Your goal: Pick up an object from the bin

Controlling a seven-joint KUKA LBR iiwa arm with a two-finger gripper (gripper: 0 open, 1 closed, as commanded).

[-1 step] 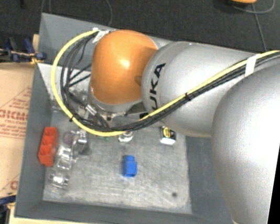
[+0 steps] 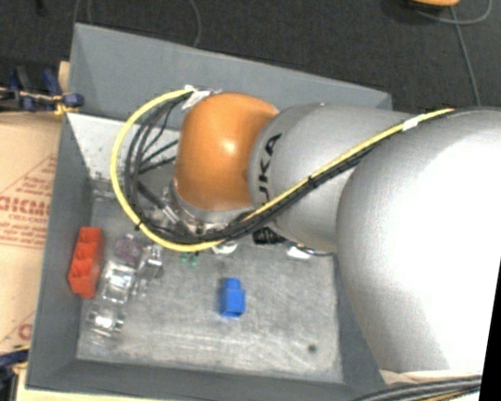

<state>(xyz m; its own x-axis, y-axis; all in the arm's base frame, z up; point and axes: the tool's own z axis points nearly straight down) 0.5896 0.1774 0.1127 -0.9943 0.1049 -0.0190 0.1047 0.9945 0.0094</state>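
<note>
1. Gripper. The gripper (image 2: 186,223) sits low in the bin (image 2: 55,305), over the far-left part of the floor. Only its upper body shows, under the orange cover (image 2: 220,152) on the wrist. Whether it is spread or pressed together cannot be told. No object can be seen in it.

2. Wrist and arm. The orange cover faces up and left. A yellow cable (image 2: 130,132) loops round the left of the cover, passes under its near edge and runs off right along the arm (image 2: 398,229). Black cables (image 2: 150,145) lie inside the loop. The silver arm enters from the right and hides the right part of the bin.

3. Nearest objects. A small green piece (image 2: 189,257) lies on the bin floor just on the near side of the gripper; contact cannot be judged. A pale, partly clear piece (image 2: 131,247) lies to the left of the green piece, near the gripper.

4. Other objects.
- A blue block (image 2: 231,297) lies alone on the open floor, nearer than the gripper and slightly to its right, apart from it.
- A red block (image 2: 85,261) lies along the left wall, long side running near to far.
- Clear plastic pieces (image 2: 115,288) lie in a row just right of the red block, reaching toward the near-left corner.
</note>
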